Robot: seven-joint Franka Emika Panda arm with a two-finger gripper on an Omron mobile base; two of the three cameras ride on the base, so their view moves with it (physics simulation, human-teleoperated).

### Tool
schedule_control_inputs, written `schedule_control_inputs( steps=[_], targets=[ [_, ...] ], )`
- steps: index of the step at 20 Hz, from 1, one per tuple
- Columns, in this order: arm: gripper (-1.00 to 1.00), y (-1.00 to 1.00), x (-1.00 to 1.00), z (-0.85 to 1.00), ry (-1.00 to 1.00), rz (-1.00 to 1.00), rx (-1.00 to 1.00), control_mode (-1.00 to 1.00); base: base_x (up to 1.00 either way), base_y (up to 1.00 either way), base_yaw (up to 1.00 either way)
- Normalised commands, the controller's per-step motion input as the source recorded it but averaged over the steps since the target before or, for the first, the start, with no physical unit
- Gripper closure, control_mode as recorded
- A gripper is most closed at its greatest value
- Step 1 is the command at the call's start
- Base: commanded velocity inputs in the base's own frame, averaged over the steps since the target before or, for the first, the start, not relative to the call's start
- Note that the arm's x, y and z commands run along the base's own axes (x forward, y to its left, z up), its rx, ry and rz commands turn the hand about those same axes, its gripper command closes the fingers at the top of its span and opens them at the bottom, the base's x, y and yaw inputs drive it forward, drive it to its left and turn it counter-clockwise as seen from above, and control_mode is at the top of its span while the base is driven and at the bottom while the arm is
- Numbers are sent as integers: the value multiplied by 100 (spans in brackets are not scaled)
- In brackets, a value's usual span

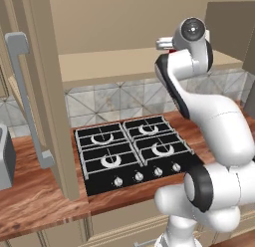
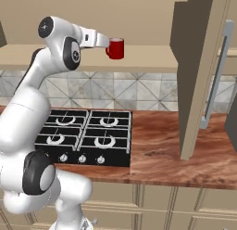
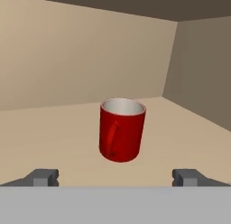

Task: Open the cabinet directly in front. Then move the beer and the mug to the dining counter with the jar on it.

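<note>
Mug [image 3: 122,129]: one, upright on cabinet [image 3: 54,133] shelf (both doors open); gripper [image 3: 116,177] spread wide, empty.

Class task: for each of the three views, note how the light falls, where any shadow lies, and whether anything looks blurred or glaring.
Hand view: the mug is sharp, its handle side shaded, with no clear cast shadow. Right base view: even light, the open cabinet door dark on its inner face. Left base view: soft and slightly blurry, with no glare on the hob.

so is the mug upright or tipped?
Upright: the mug stands on its base on the cabinet shelf, rim facing up, handle vertical.
</note>
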Motion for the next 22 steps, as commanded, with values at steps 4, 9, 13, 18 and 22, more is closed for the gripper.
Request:
schedule_control_inputs(
  steps=[4,9,13,18,22],
  targets=[
    [-100,0,34,-3,1,0,0,-100,0,0,0],
    [-100,-5,21,-7,3,0,0,-100,0,0,0],
    [-100,-9,13,-13,6,0,0,-100,0,0,0],
    [-100,-9,17,-11,5,0,0,-100,0,0,0],
    [-100,-6,18,-5,1,0,0,-100,0,0,0]
  ],
)
